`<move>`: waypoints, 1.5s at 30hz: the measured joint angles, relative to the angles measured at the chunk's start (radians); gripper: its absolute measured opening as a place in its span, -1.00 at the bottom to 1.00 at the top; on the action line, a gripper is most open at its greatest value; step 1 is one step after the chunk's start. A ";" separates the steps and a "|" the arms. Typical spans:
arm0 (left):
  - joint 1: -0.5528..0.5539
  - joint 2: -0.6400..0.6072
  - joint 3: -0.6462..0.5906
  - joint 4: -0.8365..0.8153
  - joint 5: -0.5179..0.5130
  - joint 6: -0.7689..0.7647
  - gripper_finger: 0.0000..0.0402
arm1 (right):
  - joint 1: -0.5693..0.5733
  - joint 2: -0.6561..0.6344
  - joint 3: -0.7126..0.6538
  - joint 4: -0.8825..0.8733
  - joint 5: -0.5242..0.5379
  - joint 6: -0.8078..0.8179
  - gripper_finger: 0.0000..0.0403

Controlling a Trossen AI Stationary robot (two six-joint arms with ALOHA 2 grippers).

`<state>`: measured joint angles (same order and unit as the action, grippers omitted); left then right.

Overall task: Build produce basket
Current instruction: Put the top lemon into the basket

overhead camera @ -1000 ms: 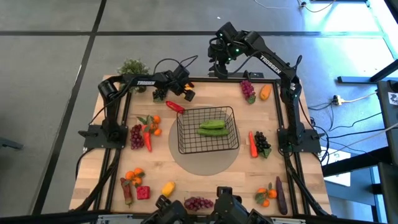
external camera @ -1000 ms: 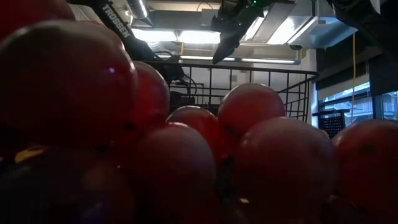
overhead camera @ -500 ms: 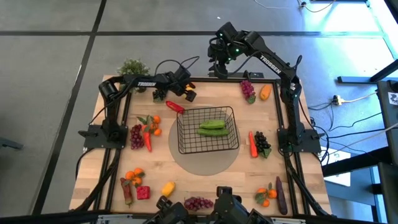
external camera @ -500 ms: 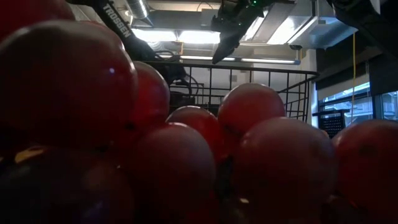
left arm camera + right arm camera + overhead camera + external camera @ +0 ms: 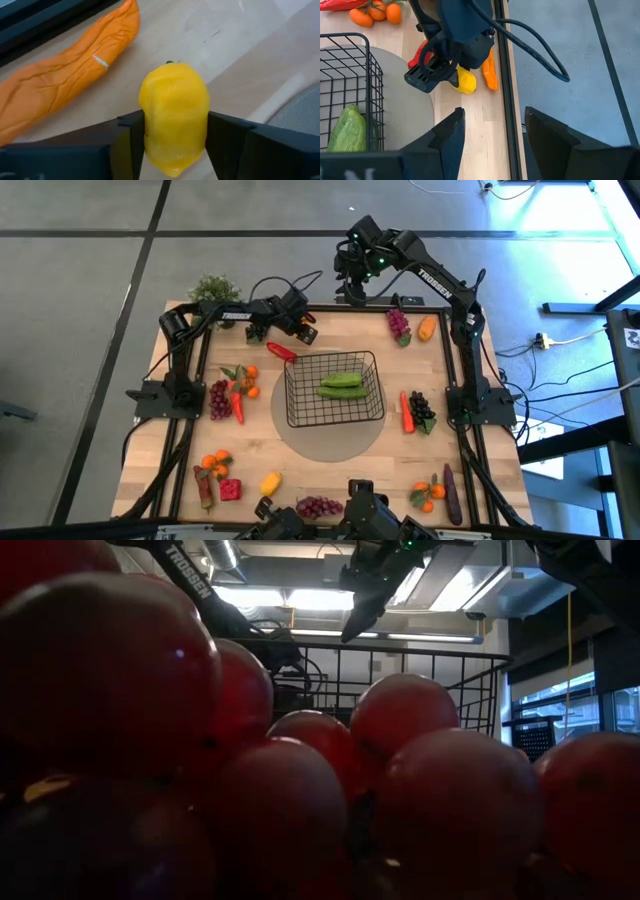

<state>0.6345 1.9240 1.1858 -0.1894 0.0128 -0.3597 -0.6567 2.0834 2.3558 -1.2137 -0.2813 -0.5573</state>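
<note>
The basket (image 5: pixel 335 388) sits about mid-table on a grey round mat (image 5: pixel 330 442), with two green cucumbers (image 5: pixel 341 384) lying in it and nothing else that I can make out. The rest of the produce is spread all around it on the table (image 5: pixel 320 480) — red grapes (image 5: pixel 219 399) and a little orange cluster (image 5: pixel 243 375) on the left, dark grapes (image 5: pixel 422 412) with a carrot (image 5: pixel 406 412) on the right, another bunch of red grapes (image 5: pixel 318 506) at the near edge (that's the bunch filling the whole low view), and an eggplant (image 5: pixel 451 488) in the near right corner. The action is at the far left side: the left end effector (image 5: pixel 175 135) is down at the table with its fingers (image 5: pixel 131 132) pressed on both flanks of a yellow lemon (image 5: pixel 173 115), so it's clamped on that one, and the lemon looks to be resting on the wood or barely off it — can't tell which. A long orange carrot-like piece (image 5: pixel 70 70) lies just beside it, by the table's edge rail, and a red pepper (image 5: pixel 281 351) sits between that spot and the basket. The right end effector (image 5: pixel 490 132) is up high past the far edge of the table, fingers spread apart and holding nothing, looking down at the left arm from there.
</note>
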 joint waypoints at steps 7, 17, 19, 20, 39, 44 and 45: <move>0.000 -0.021 -0.002 -0.021 -0.002 0.003 -0.36 | 0.000 0.000 0.000 0.000 0.000 0.000 -0.04; 0.002 -0.188 -0.001 -0.142 -0.012 0.059 -0.37 | 0.000 0.000 0.000 0.000 0.000 0.000 -0.04; 0.002 -0.239 -0.001 -0.173 -0.014 0.077 -0.37 | 0.000 0.000 0.000 0.001 0.000 0.000 -0.04; 0.002 -0.264 -0.001 -0.194 -0.015 0.082 -0.37 | 0.000 0.000 0.000 0.001 0.000 0.000 -0.04; -0.095 -0.544 -0.001 -0.376 0.266 0.184 -0.37 | 0.000 0.001 0.000 -0.030 -0.267 -0.138 -0.04; -0.163 -0.536 -0.001 -0.382 0.285 0.187 -0.37 | 0.000 0.000 0.000 -0.141 -0.476 -0.267 -0.04; -0.177 -0.536 -0.001 -0.381 0.286 0.187 -0.37 | -0.001 0.000 0.000 -0.172 -0.484 -0.297 -0.04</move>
<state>0.4580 1.3879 1.1851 -0.5705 0.2984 -0.1722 -0.6577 2.0830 2.3558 -1.3857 -0.7657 -0.8543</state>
